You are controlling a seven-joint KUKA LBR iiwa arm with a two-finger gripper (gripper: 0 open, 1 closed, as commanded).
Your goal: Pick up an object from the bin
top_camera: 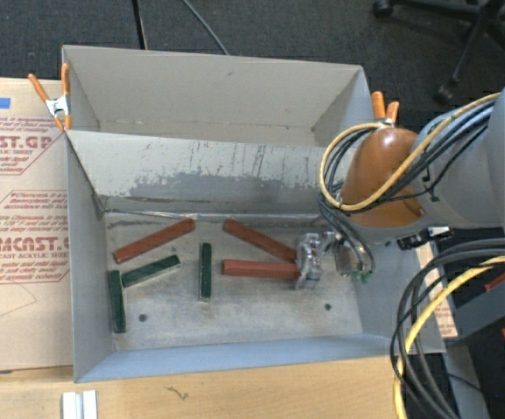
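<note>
The grey metal bin (217, 103) holds six loose sticks on its floor, three green and three red; by the left wall the far-left green stick (115, 301) lies pointing up and down the view; just right of it the slanted green stick (150, 270) lies tilted, its right end higher; above that the left red stick (154, 240) lies at much the same tilt, apart from it; near the middle the middle green stick (205, 271) lies alone, also pointing up and down the view; right of it the level red stick (259, 269) lies nearly straight across the view; above it the slanted red stick (259, 239) runs down toward the right, so the two draw close at their right ends; the gripper (309, 264) is low in the bin at those right ends, over the tip of the level red stick; whether it is spread or pinching that stick I cannot tell; right of it the orange cover (383, 177) on the wrist and the arm (497, 173) with its yellow cables stand over the bin's right wall.
</note>
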